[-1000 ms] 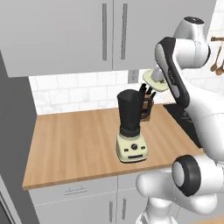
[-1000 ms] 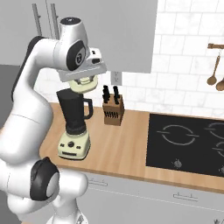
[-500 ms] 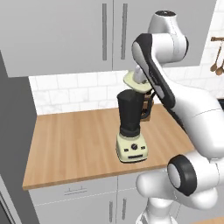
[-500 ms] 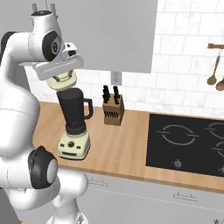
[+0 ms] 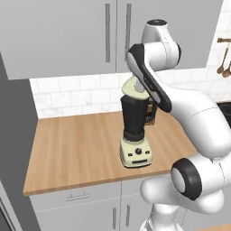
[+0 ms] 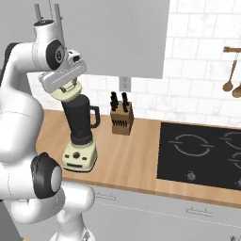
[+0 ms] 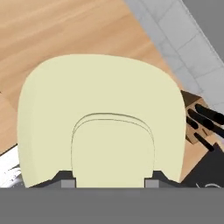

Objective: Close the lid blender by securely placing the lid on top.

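**One lid held just above the blender jar**

Two dark finger tips [image 7: 66,174] of the jaws pinch the raised centre knob of the lid [image 7: 100,118], one on each side. The lid is a smooth, matte, pale cream-yellow disc with rounded edges, and it lies nearly flat with its broad face to the hand camera. In the right base view the gripper [image 6: 69,87] holds the lid [image 6: 67,93] above the blender [image 6: 81,136] but off to the left of its mouth; whether it already touches the rim I cannot tell. The blender stands upright, its long axis vertical: a tall dark jar, narrower toward the bottom, with a handle at the side toward the knife block, on a boxy cream base with a black dial. It stands on the wooden table [image 5: 72,149], whose planks show a fine grain. The dark wooden knife block [image 6: 122,120] with black handles stands near, at the white tiled wall [image 6: 197,61]. A black cooktop [image 6: 202,153] is set in the table further right, and grey cabinets [image 5: 67,36] hang above.
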{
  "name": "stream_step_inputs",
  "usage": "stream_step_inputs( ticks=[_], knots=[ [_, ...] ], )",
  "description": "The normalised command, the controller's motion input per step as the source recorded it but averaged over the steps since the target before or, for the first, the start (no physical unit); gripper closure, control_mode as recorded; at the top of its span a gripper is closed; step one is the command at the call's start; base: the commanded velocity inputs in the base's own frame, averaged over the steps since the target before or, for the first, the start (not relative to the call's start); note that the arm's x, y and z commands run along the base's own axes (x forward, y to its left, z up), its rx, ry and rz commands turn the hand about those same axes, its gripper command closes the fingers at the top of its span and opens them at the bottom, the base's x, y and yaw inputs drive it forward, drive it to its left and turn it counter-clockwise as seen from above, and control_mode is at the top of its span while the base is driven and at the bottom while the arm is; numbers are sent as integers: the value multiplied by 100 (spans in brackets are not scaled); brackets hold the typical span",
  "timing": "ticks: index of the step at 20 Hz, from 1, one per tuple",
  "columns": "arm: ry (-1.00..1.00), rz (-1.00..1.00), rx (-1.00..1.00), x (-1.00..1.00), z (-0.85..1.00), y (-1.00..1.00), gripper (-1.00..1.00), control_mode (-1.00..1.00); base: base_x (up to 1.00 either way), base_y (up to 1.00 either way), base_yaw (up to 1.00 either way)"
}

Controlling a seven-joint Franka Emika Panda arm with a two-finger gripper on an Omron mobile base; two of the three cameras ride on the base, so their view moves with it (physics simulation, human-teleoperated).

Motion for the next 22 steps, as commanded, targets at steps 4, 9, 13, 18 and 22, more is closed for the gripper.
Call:
stream_step_inputs(
  ticks=[4, 9, 13, 18, 22],
  knots=[
    [13, 5, -15, 34, -11, 1, 100, -100, 0, 0, 0],
    [13, 0, -13, 25, -16, 0, 100, -100, 0, 0, 0],
    [7, 0, 0, 9, -18, 0, 100, -100, 0, 0, 0],
    [3, 0, 1, 8, -15, 0, 100, -100, 0, 0, 0],
    [0, 0, 3, 3, -21, 0, 100, -100, 0, 0, 0]
  ],
)
